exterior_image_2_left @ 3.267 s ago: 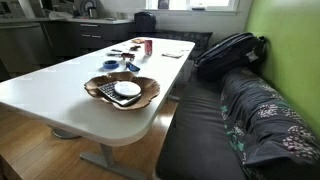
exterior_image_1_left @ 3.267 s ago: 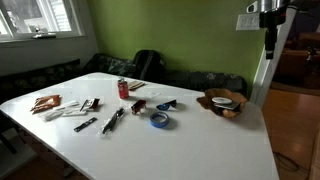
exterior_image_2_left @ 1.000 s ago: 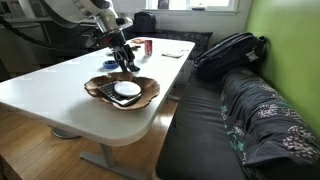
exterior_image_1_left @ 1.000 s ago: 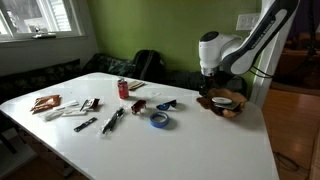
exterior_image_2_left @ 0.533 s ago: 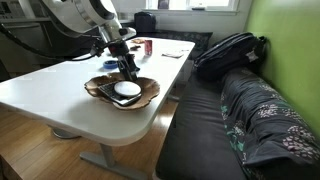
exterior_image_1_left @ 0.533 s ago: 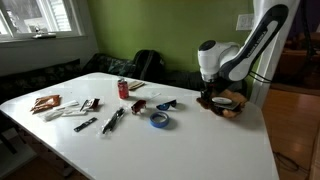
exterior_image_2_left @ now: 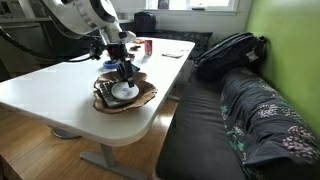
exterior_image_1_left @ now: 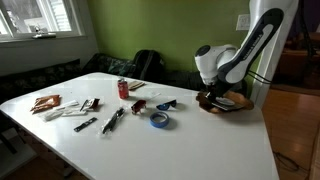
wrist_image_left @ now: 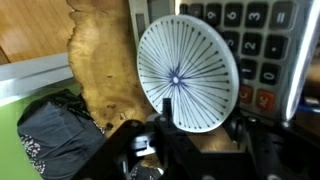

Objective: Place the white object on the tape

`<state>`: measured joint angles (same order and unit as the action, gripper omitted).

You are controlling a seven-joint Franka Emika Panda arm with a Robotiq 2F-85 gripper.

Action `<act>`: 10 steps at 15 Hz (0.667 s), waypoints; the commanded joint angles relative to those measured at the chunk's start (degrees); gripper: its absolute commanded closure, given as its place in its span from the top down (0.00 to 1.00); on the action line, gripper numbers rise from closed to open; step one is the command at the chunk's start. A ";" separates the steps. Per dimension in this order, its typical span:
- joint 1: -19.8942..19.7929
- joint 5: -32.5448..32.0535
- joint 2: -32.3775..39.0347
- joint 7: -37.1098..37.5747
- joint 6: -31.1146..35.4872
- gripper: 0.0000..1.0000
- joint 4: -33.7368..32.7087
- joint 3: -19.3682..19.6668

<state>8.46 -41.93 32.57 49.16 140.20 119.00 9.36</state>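
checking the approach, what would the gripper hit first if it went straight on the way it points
Most likely the white object, lying on a calculator in the wooden bowl; the open gripper points down at it. How close cannot be told.

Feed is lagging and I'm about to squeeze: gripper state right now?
Gripper: open, one finger on each side of the white object in the wooden bowl, holding nothing.
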 commanded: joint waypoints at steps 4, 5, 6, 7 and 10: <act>0.91 1.15 -0.87 -0.82 -7.41 0.07 -0.90 -0.74; 0.91 0.96 -1.28 -0.91 -8.31 0.03 -0.99 -0.85; 0.91 0.75 -2.26 -1.30 -8.86 0.06 -0.59 -1.05; 1.01 0.46 -3.51 -1.85 -10.04 0.02 -0.07 -1.19; 1.25 -0.23 -7.95 -4.00 -12.96 0.03 1.77 -1.84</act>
<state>9.44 -41.98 29.54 47.19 130.33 117.74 8.45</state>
